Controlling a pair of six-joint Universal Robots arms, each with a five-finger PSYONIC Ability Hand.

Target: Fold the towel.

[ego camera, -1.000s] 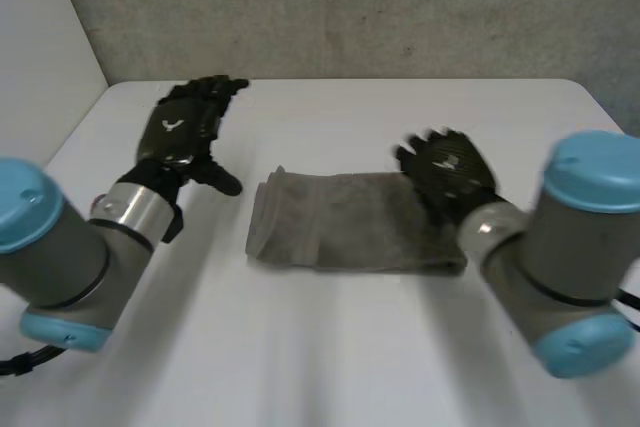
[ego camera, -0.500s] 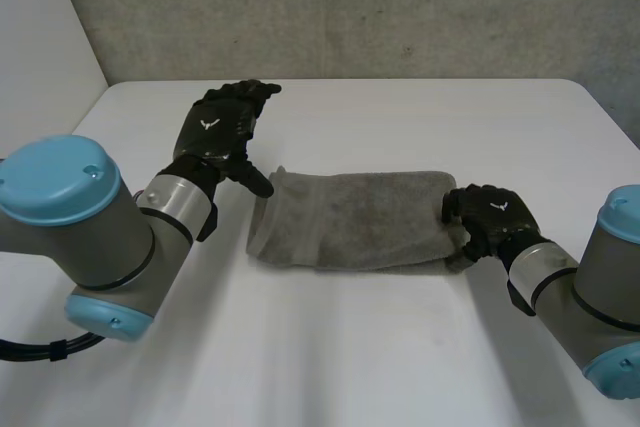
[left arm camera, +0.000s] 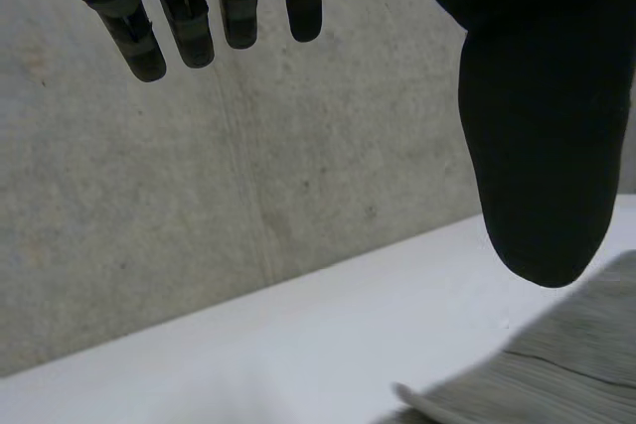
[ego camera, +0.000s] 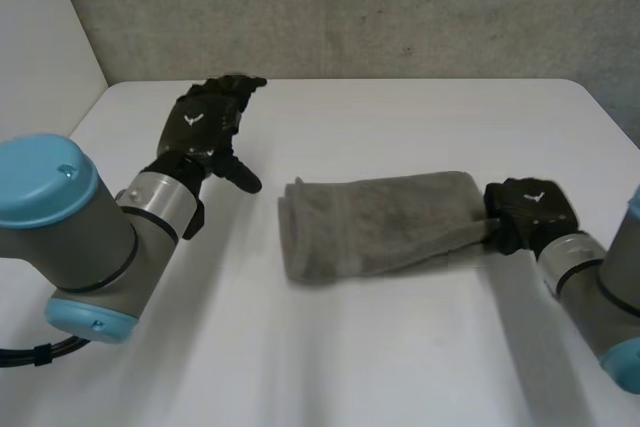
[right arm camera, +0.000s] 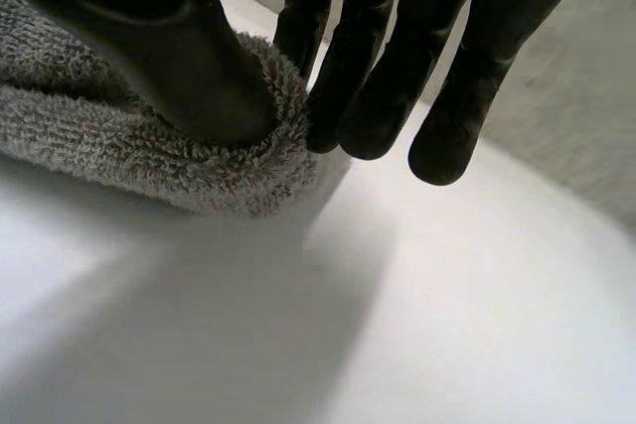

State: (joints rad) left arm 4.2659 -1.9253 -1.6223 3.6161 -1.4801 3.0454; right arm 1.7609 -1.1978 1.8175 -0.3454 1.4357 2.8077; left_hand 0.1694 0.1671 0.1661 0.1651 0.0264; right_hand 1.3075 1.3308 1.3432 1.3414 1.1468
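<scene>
Pinches the right end of the towel (ego camera: 380, 222) with the right hand (ego camera: 527, 209). Presses the thumb (right arm camera: 179, 57) down on top of the end fold and curls the fingers (right arm camera: 368, 96) in against the towel's edge from the other side, fingertips touching the cloth: clamped on it, not spread.

Has the towel, grey and folded into a long thick strip, flat on the white table (ego camera: 400, 347), from about the middle across to the right, slightly slanted, right end a little farther back than the left. Ends at the left in a rounded, layered fold.

Holds the left hand (ego camera: 205, 122) over the table's back left part, left of the towel and apart from it. Spreads that hand wide: fingers (left arm camera: 134, 42) straight and side by side, thumb (left arm camera: 537, 146) sticking out well away from them, nothing between them.

Shows, from the left wrist, a corner of the towel (left arm camera: 566, 374) below the thumb, with bare table and a grey wall (left arm camera: 248, 146) beyond the fingertips.
</scene>
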